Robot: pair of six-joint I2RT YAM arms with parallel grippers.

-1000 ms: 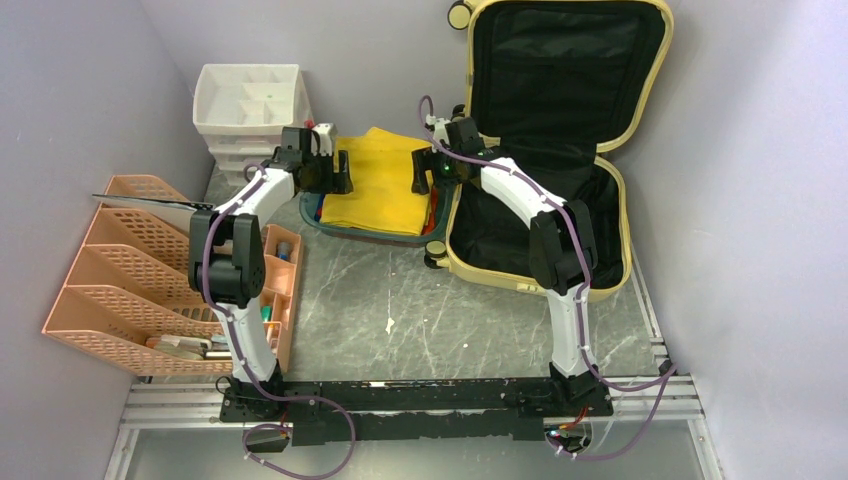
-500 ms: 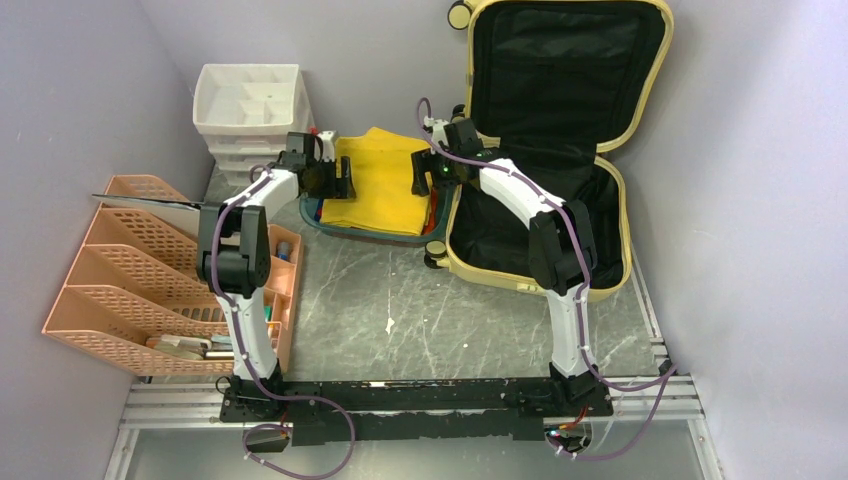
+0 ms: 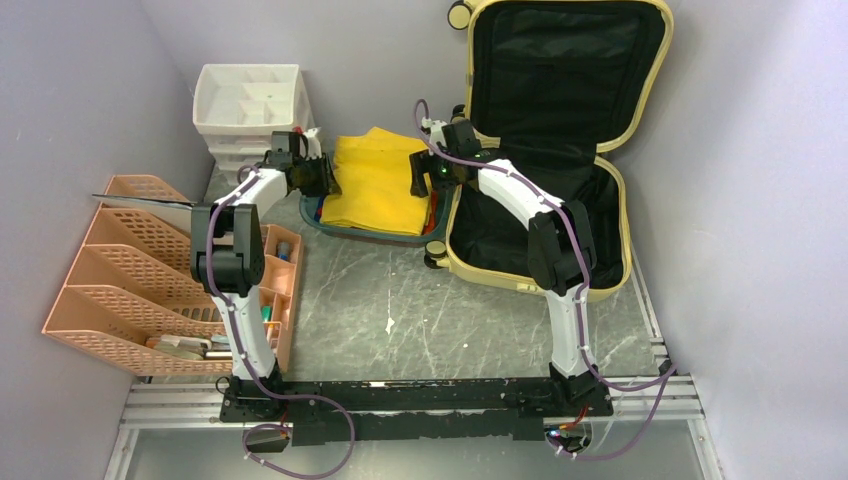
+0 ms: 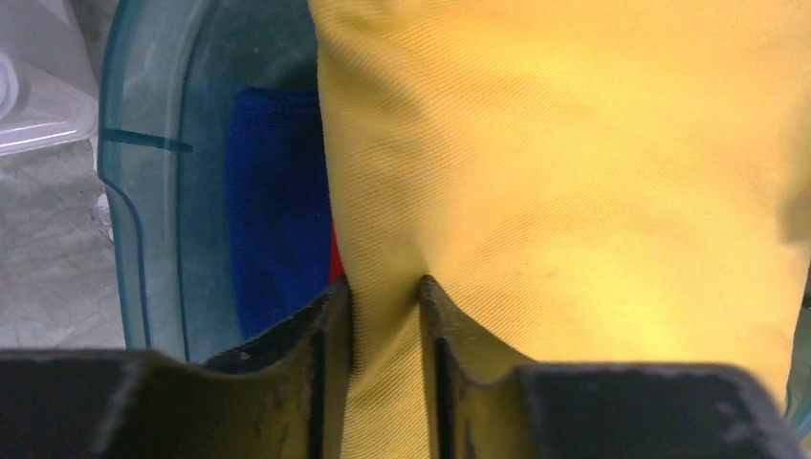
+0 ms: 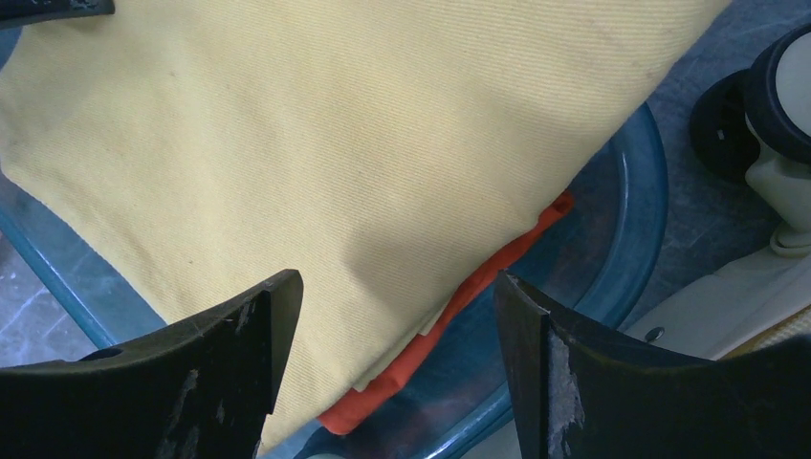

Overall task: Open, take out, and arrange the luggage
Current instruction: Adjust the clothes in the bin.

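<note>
The luggage (image 3: 565, 70), a pale yellow suitcase with black lining, lies open at the back right with its lid against the wall. One of its wheels (image 5: 779, 86) shows in the right wrist view. A folded yellow cloth (image 3: 380, 185) lies in the teal tray (image 3: 360, 233) beside it, over a blue cloth (image 4: 273, 191) and an orange cloth (image 5: 459, 306). My left gripper (image 4: 385, 287) is at the cloth's left edge, shut on a pinched fold of the yellow cloth (image 4: 574, 172). My right gripper (image 5: 397, 287) hangs open over the cloth's right edge, holding nothing.
A white drawer unit (image 3: 250, 110) stands at the back left, close behind the left gripper (image 3: 318, 176). A peach file rack (image 3: 130, 270) with small items fills the left side. Walls close in on three sides. The tray's rim (image 5: 631, 229) nearly touches the suitcase.
My left gripper has shifted a little to the left along the tray and its jaws have closed onto the yellow cloth's edge. The right arm has stayed where it was.
</note>
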